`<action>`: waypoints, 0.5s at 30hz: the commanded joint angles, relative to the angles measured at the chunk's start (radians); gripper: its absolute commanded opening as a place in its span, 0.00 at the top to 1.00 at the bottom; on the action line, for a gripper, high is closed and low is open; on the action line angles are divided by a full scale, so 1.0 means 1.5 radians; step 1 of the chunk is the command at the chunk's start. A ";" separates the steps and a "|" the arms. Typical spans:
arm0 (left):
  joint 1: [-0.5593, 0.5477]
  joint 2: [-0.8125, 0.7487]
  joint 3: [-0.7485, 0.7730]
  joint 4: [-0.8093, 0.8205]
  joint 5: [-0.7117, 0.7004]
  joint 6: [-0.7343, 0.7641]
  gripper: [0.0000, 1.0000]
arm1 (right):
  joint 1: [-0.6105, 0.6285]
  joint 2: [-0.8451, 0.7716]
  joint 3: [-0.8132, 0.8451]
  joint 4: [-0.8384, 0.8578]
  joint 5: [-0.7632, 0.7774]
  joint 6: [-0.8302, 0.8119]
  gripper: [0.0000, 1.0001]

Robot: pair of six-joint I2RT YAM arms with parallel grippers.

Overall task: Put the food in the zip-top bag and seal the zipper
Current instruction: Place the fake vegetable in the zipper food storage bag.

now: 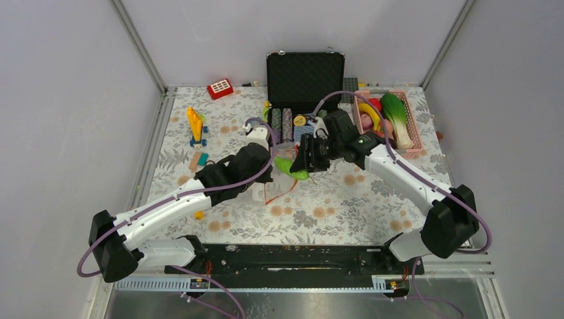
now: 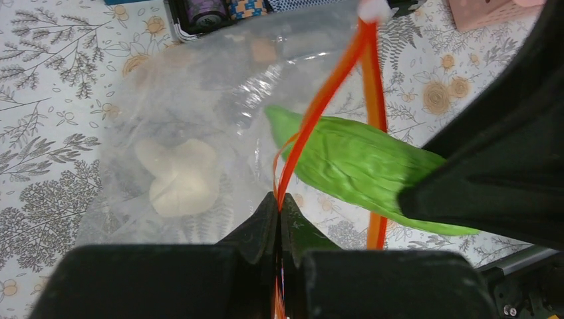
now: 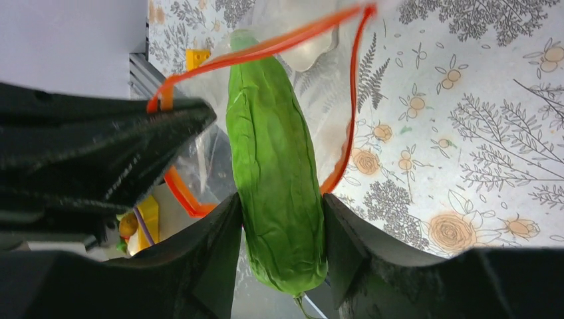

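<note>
At mid-table, the zip-top bag [image 2: 186, 100], a pale piece [image 2: 178, 176] inside, is pinched at its zipper [image 2: 319, 106] by the left gripper [image 2: 278, 206]; a green pod-shaped vegetable, clamped by the right gripper [image 3: 282, 226], is held in its mouth.

The left arm [image 1: 166, 203] and the right arm [image 1: 406, 174] share one build: smooth white plastic link shells between chunky matte black joint housings. A thin purple cable [image 1: 489, 232] runs along each arm. Both arms are bolted to a flat black base rail [image 1: 292, 256]. The left gripper [image 2: 278, 199] has matte black plastic fingers tapering to wedge tips; the right gripper [image 3: 279, 199] has matching ones.
</note>
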 commanded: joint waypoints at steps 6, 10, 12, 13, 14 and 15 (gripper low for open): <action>0.003 -0.008 0.009 0.055 0.060 0.017 1.00 | 0.047 0.073 0.087 0.011 0.066 0.085 0.58; 0.003 -0.008 0.008 0.056 0.061 0.017 1.00 | 0.055 0.081 0.093 0.021 0.062 0.105 0.53; 0.003 -0.008 0.008 0.056 0.063 0.015 1.00 | 0.061 0.081 0.102 0.003 0.087 0.104 0.47; 0.003 -0.008 0.007 0.057 0.064 0.015 1.00 | 0.063 0.080 0.106 -0.005 0.103 0.103 0.45; 0.003 -0.008 0.007 0.058 0.064 0.014 1.00 | 0.065 0.080 0.108 -0.010 0.115 0.106 0.42; 0.003 -0.007 0.008 0.058 0.065 0.013 1.00 | 0.067 0.079 0.107 -0.010 0.123 0.106 0.41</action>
